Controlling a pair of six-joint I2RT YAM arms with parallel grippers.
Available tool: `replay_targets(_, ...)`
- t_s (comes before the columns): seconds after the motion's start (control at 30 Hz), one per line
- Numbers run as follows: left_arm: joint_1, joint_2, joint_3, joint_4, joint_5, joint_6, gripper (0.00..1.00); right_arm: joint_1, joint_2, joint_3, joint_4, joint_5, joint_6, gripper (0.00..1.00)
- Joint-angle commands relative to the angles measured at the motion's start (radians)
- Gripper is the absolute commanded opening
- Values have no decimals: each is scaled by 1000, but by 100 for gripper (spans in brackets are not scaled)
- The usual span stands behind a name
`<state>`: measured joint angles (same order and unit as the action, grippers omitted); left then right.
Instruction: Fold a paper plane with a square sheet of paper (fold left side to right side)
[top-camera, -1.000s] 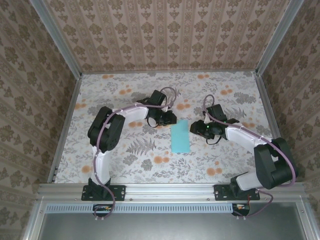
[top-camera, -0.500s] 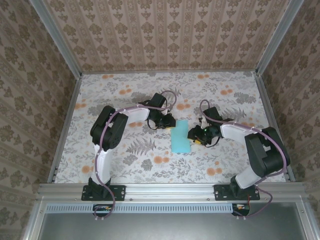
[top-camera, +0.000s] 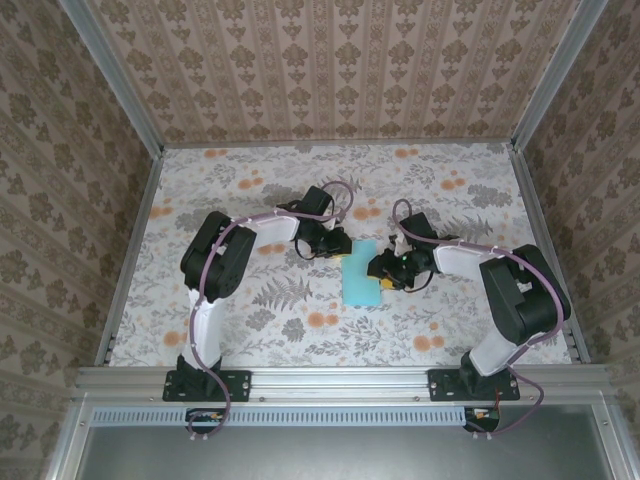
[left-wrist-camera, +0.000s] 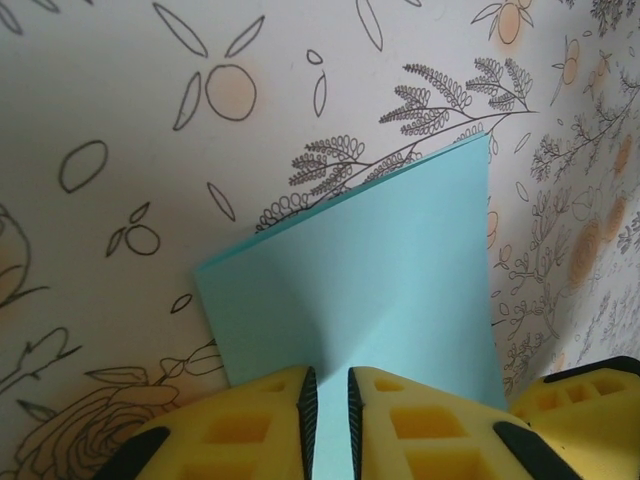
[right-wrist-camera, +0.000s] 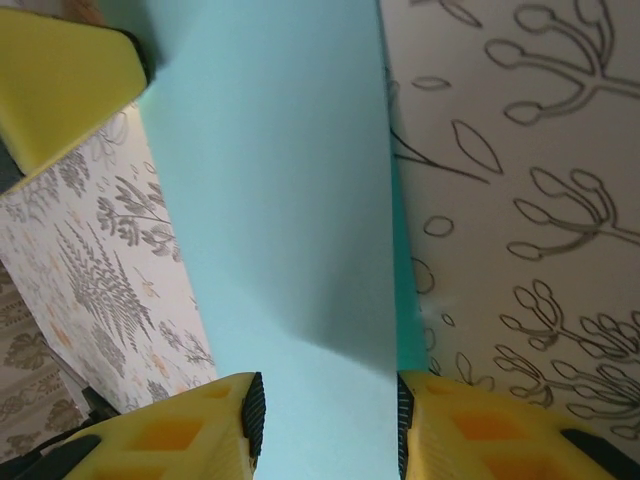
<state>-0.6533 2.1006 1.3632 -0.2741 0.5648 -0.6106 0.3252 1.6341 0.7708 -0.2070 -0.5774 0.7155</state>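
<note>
- Paper sheet (top-camera: 362, 274) lies mid-worktop (top-camera: 250, 190), apparently halved (narrow strip).
- Left claw (left-wrist-camera: 327, 385): narrow gap, at its 11 o'clock; right claw (right-wrist-camera: 325, 400): wide, 3 o'clock.
- Next: likely press the crease flat without shifting it.

Bright, even light; shadows on the table (top-camera: 250, 320) are faint. In the right wrist view a soft shadow darkens the square sheet of paper (right-wrist-camera: 270, 200).

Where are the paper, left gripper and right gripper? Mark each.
paper (top-camera: 361, 290): top view, its near half.
left gripper (left-wrist-camera: 329, 388): left wrist view, between its fingertips.
right gripper (right-wrist-camera: 325, 400): right wrist view, between its fingertips.
</note>
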Motion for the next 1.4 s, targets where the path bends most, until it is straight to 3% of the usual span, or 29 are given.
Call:
replay_targets(0.0, 2, -47, -14, -29, -16, 29, 24, 2, 4, 28, 46, -22, 27, 41)
replay_targets(0.17, 22, -140, -33, -30, -36, 79, 38, -15, 12, 37, 105, -51, 22, 41)
replay_targets(0.4, 20, -337, -169, 23, -81, 181, 47, -34, 75, 101, 99, -81, 4, 41)
replay_targets(0.57, -50, -490, -286, 27, -139, 302, 58, -39, 139, 169, 88, -105, -2, 39)
replay_targets(0.67, -131, -531, -311, -21, -207, 383, 62, -41, 168, 206, 68, -113, -5, 30)
replay_targets(0.83, -271, -529, -287, -89, -338, 474, 70, -42, 194, 234, 66, -121, 39, 13)
replay_targets(0.93, -320, -490, -248, -109, -373, 477, 73, -43, 196, 234, 70, -112, 71, 8)
replay_targets(1.2, -390, -428, -179, -113, -435, 479, 77, -31, 183, 181, 168, -77, 218, 5)
replay_targets(1.37, -422, -379, -138, -155, -491, 486, 79, -17, 183, 181, 165, -62, 229, 4)
